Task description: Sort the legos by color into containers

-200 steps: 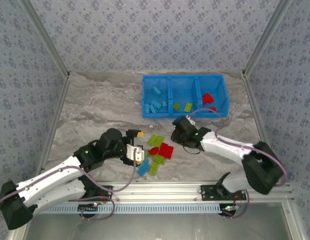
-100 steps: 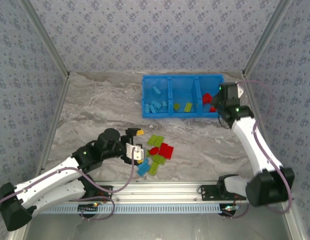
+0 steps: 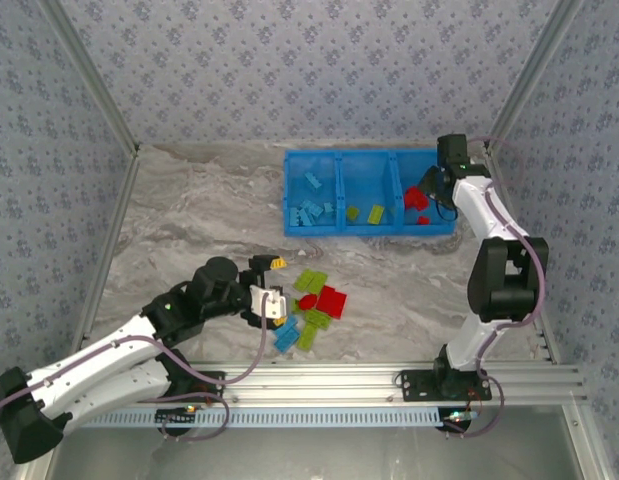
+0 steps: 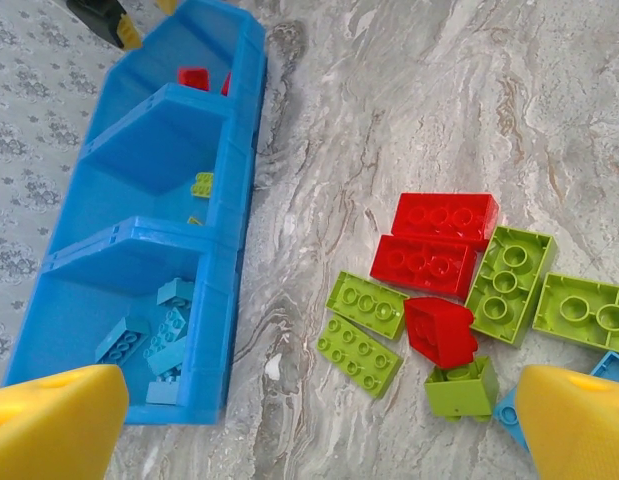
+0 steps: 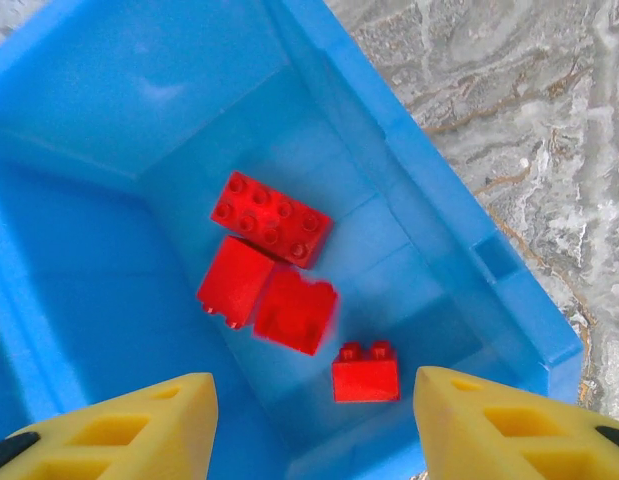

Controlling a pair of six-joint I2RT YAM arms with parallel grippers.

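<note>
— Upper centre of the overhead view: first entry?
— One bright blue rectangular plastic tray (image 3: 364,154), with two dividers and three square compartments in a row. Left compartment: light blue studded plastic bricks (image 3: 309,212), several. Middle compartment: lime green studded bricks (image 3: 375,213), two. Right compartment: red studded bricks (image 5: 272,218), four by the right wrist camera. Three touch near the centre of that frame, and a smaller one lies just apart to the lower right.
— And the right gripper (image 5: 314,405)?
— Above that right compartment, at the upper right of the overhead view. Yellow fingers (image 5: 119,430) spread wide at the lower corners of its own frame, released, the red studded bricks showing between them.
— Lower centre of the overhead view?
— Loose pile on the grey marbled table (image 3: 189,200), well apart from the tray. By the left wrist camera, right half of frame:
  - loose red bricks (image 4: 444,215): two flat ones touching side by side, a third tilted just below;
  - loose lime green bricks (image 4: 364,300): five, beside and below the red ones;
  - loose light blue bricks (image 4: 509,412): at the lower right edge, partly hidden by a finger, count unclear.
— Left gripper (image 4: 314,415)?
— Just left of the pile in the overhead view. Released, yellow fingertips (image 4: 49,420) wide apart at the lower corners of its own frame, with the pile beyond them.
</note>
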